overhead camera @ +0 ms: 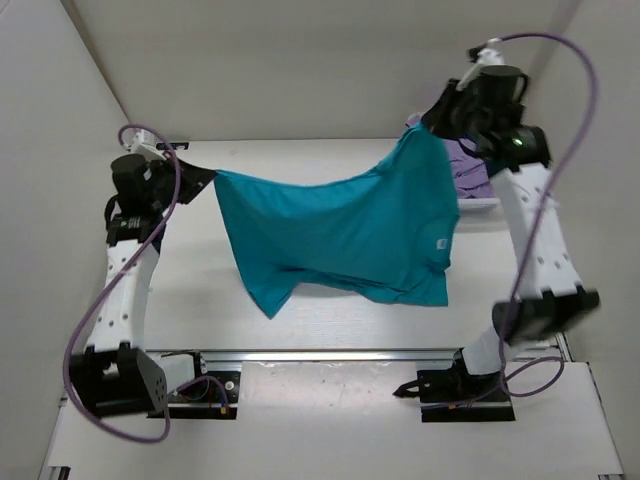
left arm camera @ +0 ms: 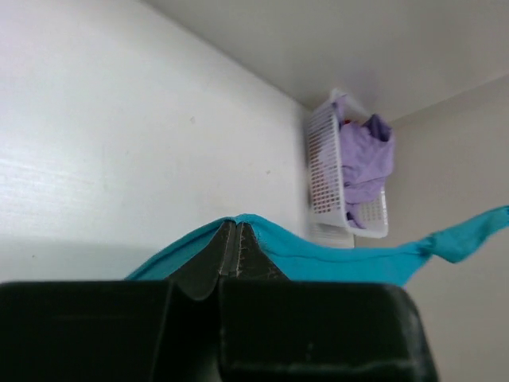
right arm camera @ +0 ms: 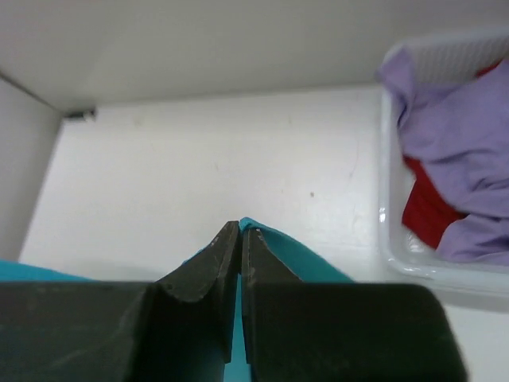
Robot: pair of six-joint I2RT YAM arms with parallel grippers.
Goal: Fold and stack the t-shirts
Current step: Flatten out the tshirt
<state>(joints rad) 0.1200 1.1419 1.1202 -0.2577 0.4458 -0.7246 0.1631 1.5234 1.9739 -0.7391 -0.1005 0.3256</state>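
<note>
From the top view, your left arm climbs from its base at the near left corner and bends inward, so the left gripper [overhead camera: 203, 176] sits at the left end of the teal t-shirt [overhead camera: 340, 235]. Your right arm rises from the near right and stands taller, its forearm leaning toward the back wall. The right gripper [overhead camera: 425, 126] is at the shirt's other end, above the white mesh basket [overhead camera: 482, 205]. The teal t-shirt is strung between the two claws. Its top edge sags in the middle and the body hangs down over the table [overhead camera: 200, 300]. You cannot tell from here whether the lower hem touches the surface. The lavender t-shirt [overhead camera: 467, 165] shows in the basket, just behind the right claw.

In your left wrist view, the two fingers are pressed together with a fold of teal cloth pinched at their tips. The rest of the shirt's edge runs off to the right as a taut band. The basket with the lavender shirt lies well beyond, by the far wall.

In your right wrist view, the fingers are likewise closed tight on teal fabric, which pokes out just beside the tips and drops below them. To the right, the basket holds the lavender shirt on top of the red t-shirt [right arm camera: 425, 208], apart from the claw.
</note>
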